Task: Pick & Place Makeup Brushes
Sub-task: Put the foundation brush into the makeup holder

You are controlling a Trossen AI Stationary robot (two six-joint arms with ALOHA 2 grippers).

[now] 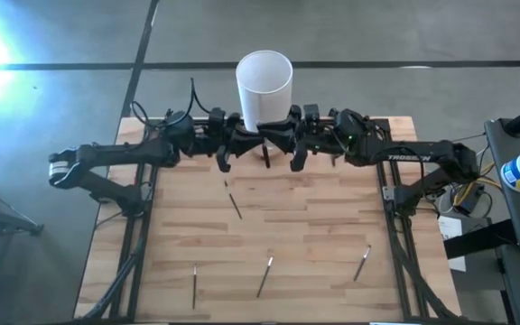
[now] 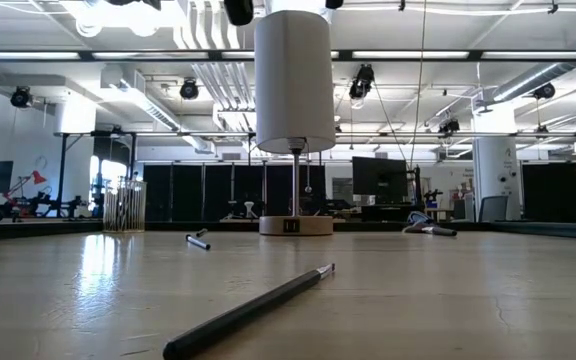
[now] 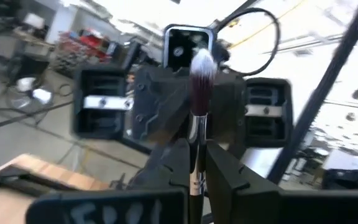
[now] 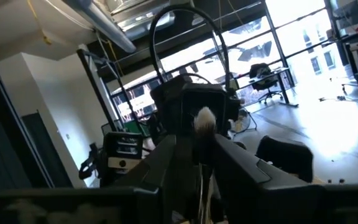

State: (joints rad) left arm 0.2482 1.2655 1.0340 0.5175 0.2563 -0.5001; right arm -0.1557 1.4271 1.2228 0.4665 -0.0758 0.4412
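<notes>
We see one makeup brush (image 3: 199, 124) standing upright between the two grippers, high above the twelve o'clock side of the table (image 1: 314, 226) in the high view, just in front of the tall white cylinder (image 1: 264, 83). In the left wrist view its pale fluffy head points up and its dark handle sits pinched between the left gripper's (image 3: 197, 171) fingers (image 3: 174, 163), which press it from both sides. In the right wrist view the same brush shows between the right gripper's (image 4: 196, 163) fingers (image 4: 166, 158); they stand close beside the handle, but we cannot tell whether they press it or have let go.

From above, the left gripper reaches in from nine o'clock and the right gripper from three o'clock, and they meet nose to nose over the far middle of the table.

Five other makeup brushes lie flat on the wood. One (image 1: 235, 204) rests slanted near the centre, and one is partly hidden under the right arm. Three more lie along the six o'clock edge, well apart from one another: one (image 1: 195, 283) toward seven o'clock, one (image 1: 265, 274) at six o'clock, one (image 1: 363, 262) toward five o'clock.

In the low view the nearest brush (image 2: 253, 310) lies across the foreground, and the white cylinder is a lampshade in the middle of the picture with the lamp's stem and base below it.
</notes>
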